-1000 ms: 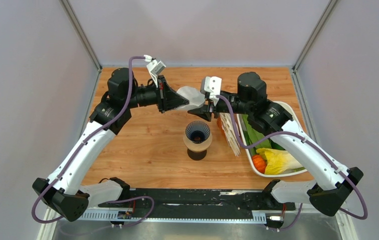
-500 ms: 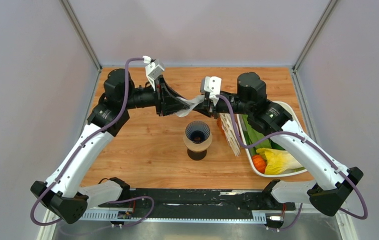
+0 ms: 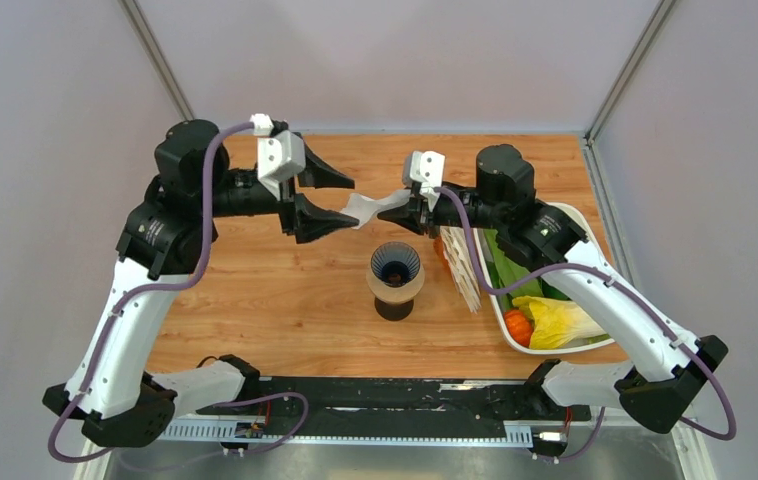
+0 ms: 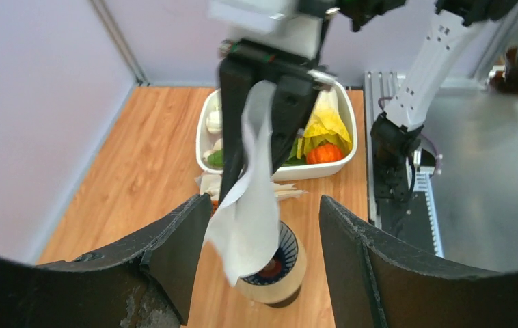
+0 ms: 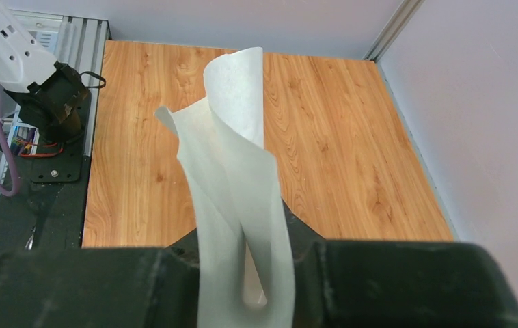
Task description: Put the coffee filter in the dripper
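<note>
Left pincer [image 3: 343, 203] has let go and drawn back to the left; the right pincer [image 3: 402, 211] alone now holds the coffee filter [image 3: 365, 206].
Left jaws stand wide, the filter's loose end hanging between them. The right pincer is closed narrow on the other end. The curled white filter hangs in the air above and just behind the dripper [image 3: 396, 264], unmoved on the tabletop [image 3: 285, 300] beside the filter stack [image 3: 462, 265].

matt paper coffee filter [image 5: 232, 164], wood-grain table [image 5: 338, 137]
</note>
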Controlling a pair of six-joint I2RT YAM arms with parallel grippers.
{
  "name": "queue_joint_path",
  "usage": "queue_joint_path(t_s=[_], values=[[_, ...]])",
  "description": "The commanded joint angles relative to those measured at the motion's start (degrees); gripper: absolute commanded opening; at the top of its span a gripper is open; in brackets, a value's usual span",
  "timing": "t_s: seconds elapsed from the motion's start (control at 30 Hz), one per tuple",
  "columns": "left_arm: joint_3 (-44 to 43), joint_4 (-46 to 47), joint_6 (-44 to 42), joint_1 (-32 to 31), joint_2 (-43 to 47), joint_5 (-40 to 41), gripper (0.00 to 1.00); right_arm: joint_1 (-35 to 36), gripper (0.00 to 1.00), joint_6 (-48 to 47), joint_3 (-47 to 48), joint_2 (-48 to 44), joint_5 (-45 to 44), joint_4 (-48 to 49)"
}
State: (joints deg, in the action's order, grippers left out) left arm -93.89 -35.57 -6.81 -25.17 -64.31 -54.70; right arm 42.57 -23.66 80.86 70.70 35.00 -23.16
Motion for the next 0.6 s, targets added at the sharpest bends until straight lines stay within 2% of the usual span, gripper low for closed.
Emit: queue_joint_path(t_s=[0.0,0.23,0.57], values=[[-7.0,-14.7,-16.4,-9.1,-3.2,7.7,0.69,-0.2,0.18,1.8,2.3,0.3,0.6,0.8],[-9.2,-13.9,-17.1,-12.1,-5.6,16.5,0.7,-0.2,0.18,2.2,2.8,1.1,1.3,0.6],[-9.0,-12.1,-19.8,-14.3,-7.0,20.4,0.71,-0.1,0.17,2.1,3.5,2.2,2.6,0.7]])
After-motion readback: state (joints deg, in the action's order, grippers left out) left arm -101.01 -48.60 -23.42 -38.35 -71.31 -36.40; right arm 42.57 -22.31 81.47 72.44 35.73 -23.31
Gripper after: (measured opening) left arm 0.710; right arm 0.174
